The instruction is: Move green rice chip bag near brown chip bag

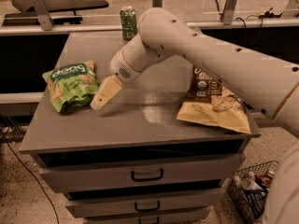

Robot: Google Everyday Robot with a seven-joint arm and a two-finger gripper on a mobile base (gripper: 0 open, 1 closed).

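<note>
The green rice chip bag (70, 84) lies on the left side of the grey cabinet top (140, 120). The brown chip bag (216, 103) lies flat on the right side, its upper part hidden behind my arm. My gripper (103, 96) reaches in from the right and hangs just right of the green bag, close to its right edge, a little above the surface. It holds nothing that I can see.
A green drink can (128, 22) stands at the back edge of the cabinet top. Drawers with dark handles (147, 175) are below. A wire basket (252, 192) with bottles sits on the floor at the lower right. Desks stand behind.
</note>
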